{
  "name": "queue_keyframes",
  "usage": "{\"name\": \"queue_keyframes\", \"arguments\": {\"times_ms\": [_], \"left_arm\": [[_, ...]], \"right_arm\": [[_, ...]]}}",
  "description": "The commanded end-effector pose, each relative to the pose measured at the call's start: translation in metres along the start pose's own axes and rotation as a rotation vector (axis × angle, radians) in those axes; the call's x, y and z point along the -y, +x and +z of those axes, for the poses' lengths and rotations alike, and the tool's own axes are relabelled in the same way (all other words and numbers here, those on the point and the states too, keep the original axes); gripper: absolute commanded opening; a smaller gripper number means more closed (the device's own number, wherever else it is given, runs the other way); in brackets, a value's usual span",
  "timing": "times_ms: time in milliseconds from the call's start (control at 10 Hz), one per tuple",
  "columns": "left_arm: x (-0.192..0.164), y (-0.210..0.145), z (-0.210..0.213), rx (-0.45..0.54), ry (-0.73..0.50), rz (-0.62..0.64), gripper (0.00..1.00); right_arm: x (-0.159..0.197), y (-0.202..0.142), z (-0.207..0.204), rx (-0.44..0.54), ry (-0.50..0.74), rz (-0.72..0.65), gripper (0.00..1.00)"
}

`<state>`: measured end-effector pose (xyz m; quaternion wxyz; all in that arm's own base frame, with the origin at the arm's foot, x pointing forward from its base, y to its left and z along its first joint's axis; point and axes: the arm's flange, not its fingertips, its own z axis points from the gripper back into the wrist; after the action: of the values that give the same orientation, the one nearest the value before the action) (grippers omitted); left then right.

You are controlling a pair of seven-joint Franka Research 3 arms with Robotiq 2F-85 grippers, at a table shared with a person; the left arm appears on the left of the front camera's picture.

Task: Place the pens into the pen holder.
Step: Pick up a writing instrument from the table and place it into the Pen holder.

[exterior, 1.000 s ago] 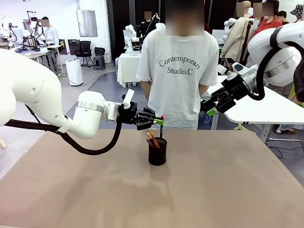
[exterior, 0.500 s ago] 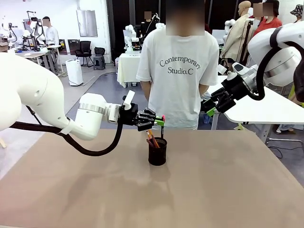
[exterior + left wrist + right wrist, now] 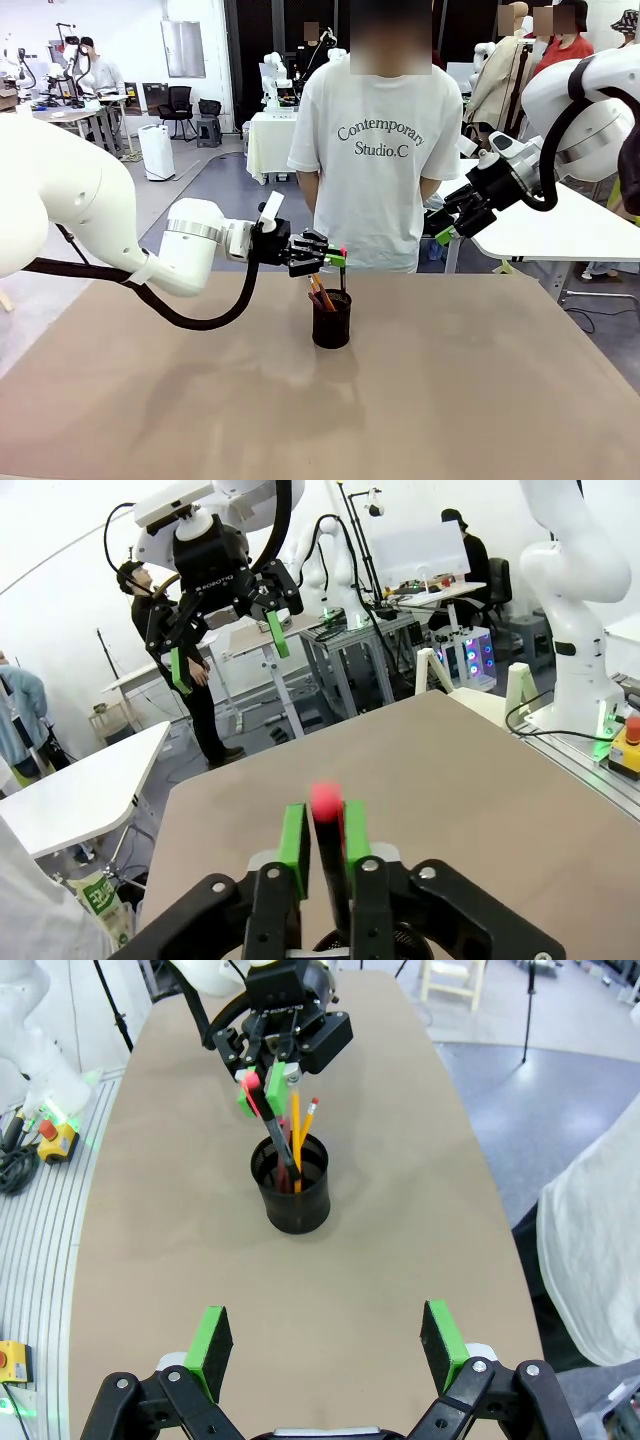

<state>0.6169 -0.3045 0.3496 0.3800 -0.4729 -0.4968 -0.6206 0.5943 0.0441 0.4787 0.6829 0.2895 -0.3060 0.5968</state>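
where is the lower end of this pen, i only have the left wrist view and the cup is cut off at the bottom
Observer: The black pen already has its lower end inside the pen holder, leaning against the rim.
Operator: anything else in the cup
Observer: Yes, orange pencils stand in it beside the pen, tips up.
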Motion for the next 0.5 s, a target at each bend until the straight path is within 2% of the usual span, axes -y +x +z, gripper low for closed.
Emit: {"name": "queue_keyframes", "arguments": {"times_ms": [0, 100, 200, 400], "left_arm": [[-0.0049, 0.0028, 0.0025, 0.032, 0.004, 0.011, 0.76], [-0.0037, 0.0040, 0.0027, 0.033, 0.004, 0.011, 0.96], [-0.0038, 0.0050, 0.0038, 0.034, 0.004, 0.010, 1.00], [-0.0012, 0.0080, 0.0027, 0.037, 0.006, 0.005, 1.00]], "right_arm": [[-0.0022, 0.0019, -0.0008, -0.011, -0.010, 0.005, 1.00], [-0.0022, 0.0019, -0.0008, -0.011, -0.010, 0.005, 1.00], [-0.0022, 0.0019, -0.0008, -0.011, -0.010, 0.005, 1.00], [-0.0022, 0.0019, -0.0008, -0.011, -0.010, 0.005, 1.00]]}}
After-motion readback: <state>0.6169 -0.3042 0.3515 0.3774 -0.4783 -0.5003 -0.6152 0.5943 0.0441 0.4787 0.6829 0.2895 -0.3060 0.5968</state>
